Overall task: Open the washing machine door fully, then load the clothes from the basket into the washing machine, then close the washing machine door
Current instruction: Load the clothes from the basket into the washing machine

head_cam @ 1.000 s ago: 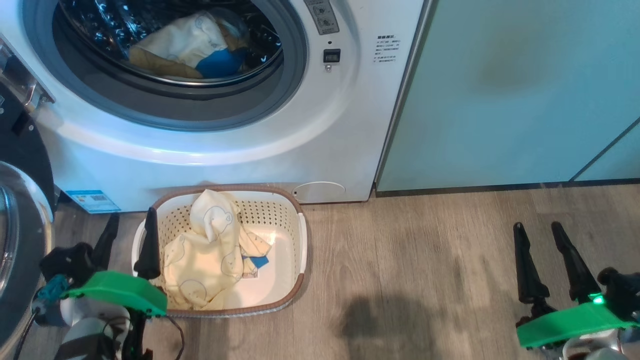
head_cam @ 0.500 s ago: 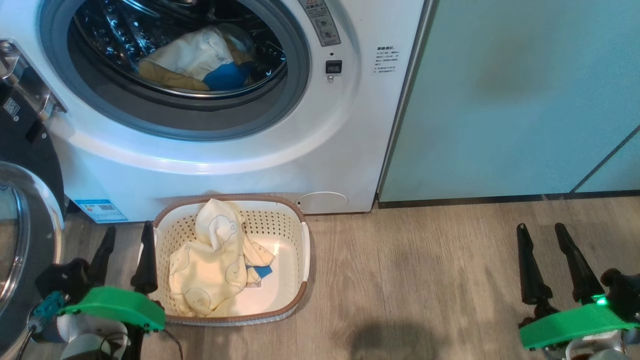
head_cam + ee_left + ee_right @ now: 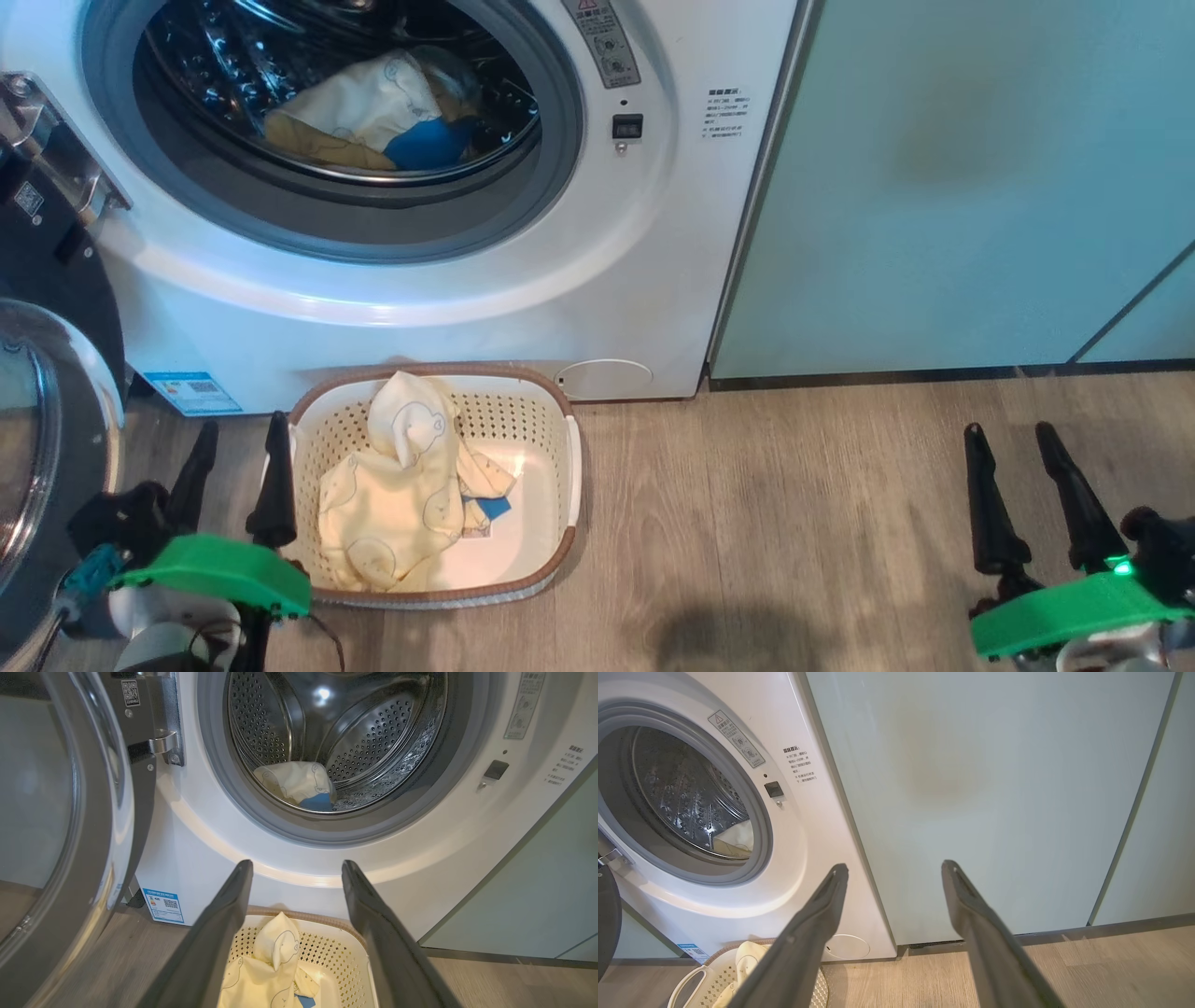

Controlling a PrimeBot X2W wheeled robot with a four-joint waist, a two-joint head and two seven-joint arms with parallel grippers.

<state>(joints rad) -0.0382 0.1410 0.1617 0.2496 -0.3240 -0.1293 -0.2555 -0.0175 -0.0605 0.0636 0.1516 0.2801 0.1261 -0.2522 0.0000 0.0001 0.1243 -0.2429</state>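
The washing machine door (image 3: 65,308) stands swung open left of the washing machine (image 3: 420,317), whose drum (image 3: 373,732) holds some clothes (image 3: 373,93). More yellow clothes lie in the basket (image 3: 556,439) on the floor (image 3: 794,513), perhaps over a blue piece. The left claw (image 3: 243,426) hovers beside the basket, fingers apart, empty; the right claw (image 3: 1008,430), likewise apart, hangs well away.
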